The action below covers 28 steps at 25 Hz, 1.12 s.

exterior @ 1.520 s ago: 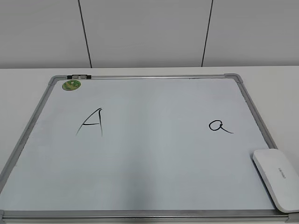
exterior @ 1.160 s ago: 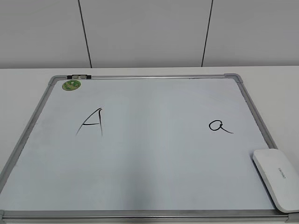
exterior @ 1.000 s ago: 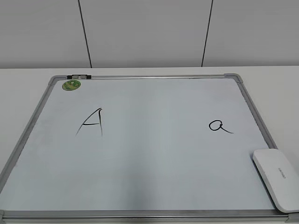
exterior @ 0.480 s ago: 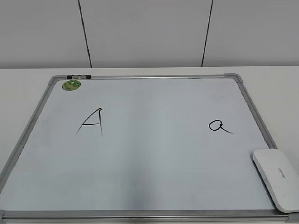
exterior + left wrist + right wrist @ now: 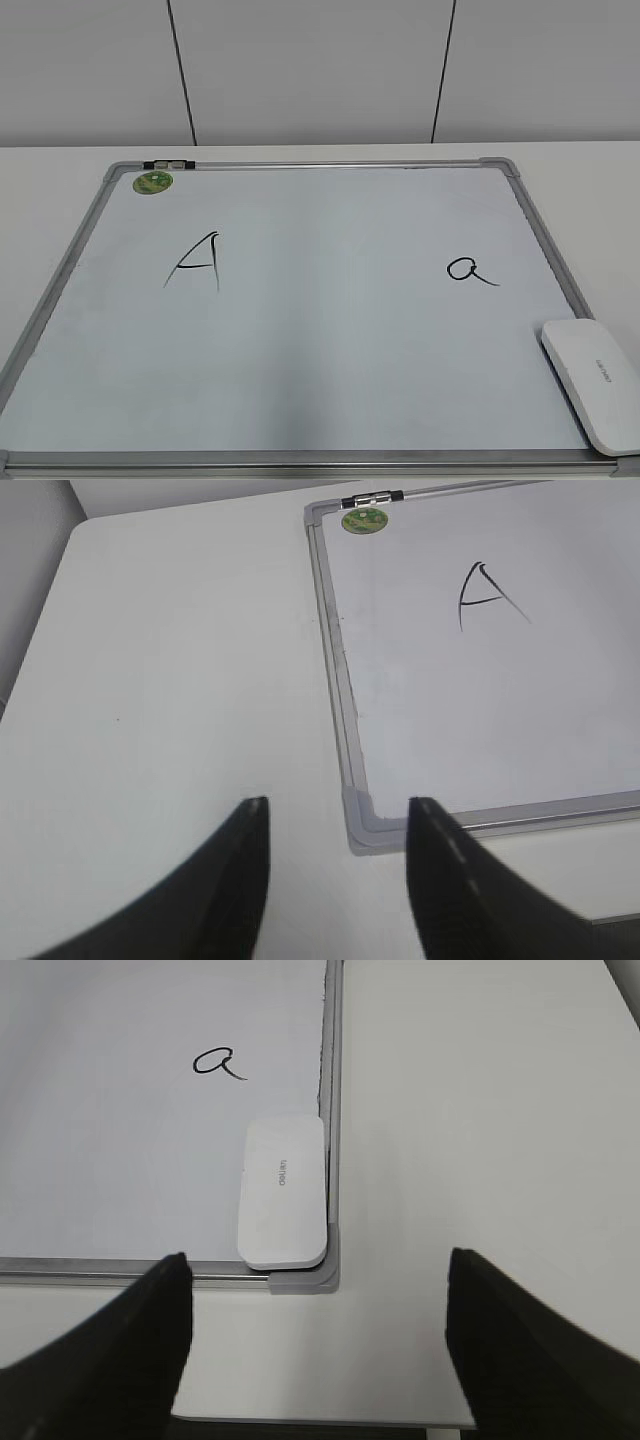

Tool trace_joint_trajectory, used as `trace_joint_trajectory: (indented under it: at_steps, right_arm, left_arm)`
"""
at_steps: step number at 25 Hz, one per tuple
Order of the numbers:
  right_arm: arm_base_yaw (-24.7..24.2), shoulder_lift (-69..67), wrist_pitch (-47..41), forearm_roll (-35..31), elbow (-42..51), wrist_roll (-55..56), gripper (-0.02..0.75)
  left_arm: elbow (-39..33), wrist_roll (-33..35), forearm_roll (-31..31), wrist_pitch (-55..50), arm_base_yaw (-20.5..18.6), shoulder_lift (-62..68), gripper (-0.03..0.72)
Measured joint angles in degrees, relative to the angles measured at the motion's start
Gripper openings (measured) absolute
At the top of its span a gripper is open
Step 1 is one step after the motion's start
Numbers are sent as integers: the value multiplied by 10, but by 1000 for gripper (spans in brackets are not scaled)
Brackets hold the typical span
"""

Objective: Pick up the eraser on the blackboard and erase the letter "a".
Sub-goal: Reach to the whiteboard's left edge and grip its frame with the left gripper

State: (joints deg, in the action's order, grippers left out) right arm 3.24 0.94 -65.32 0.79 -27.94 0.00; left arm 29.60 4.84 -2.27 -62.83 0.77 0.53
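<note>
The blackboard (image 5: 330,330) is a pale whiteboard with a silver frame, lying flat on the table. The white eraser (image 5: 593,384) lies on its near right corner, also in the right wrist view (image 5: 283,1190). The small letter "a" (image 5: 470,270) is written just beyond the eraser, also in the right wrist view (image 5: 218,1062). My right gripper (image 5: 315,1285) is open and empty, above the table in front of the eraser. My left gripper (image 5: 338,825) is open and empty by the board's near left corner (image 5: 362,820). Neither gripper shows in the exterior view.
A capital "A" (image 5: 197,262) is drawn on the board's left half, and a round green sticker (image 5: 153,182) sits at the far left corner. The white table (image 5: 170,680) extends left and right of the board. A grey panelled wall (image 5: 320,70) stands behind.
</note>
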Motion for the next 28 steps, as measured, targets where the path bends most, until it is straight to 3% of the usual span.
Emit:
trace_joint_trajectory:
  at_steps: [5, 7, 14, 23, 28]
  right_arm:
    - [0, 0, 0, 0, 0, 0, 587]
    - [0, 0, 0, 0, 0, 0, 587]
    - [0, 0, 0, 0, 0, 0, 587]
    - [0, 0, 0, 0, 0, 0, 587]
    - [0, 0, 0, 0, 0, 0, 587]
  left_arm:
    - [0, 0, 0, 0, 0, 0, 605]
    - [4, 0, 0, 1, 0, 0, 651]
    - [40, 0, 0, 65, 0, 56, 674]
    - [41, 0, -5, 248, 0, 301, 672]
    - [63, 0, -6, 286, 0, 447, 665]
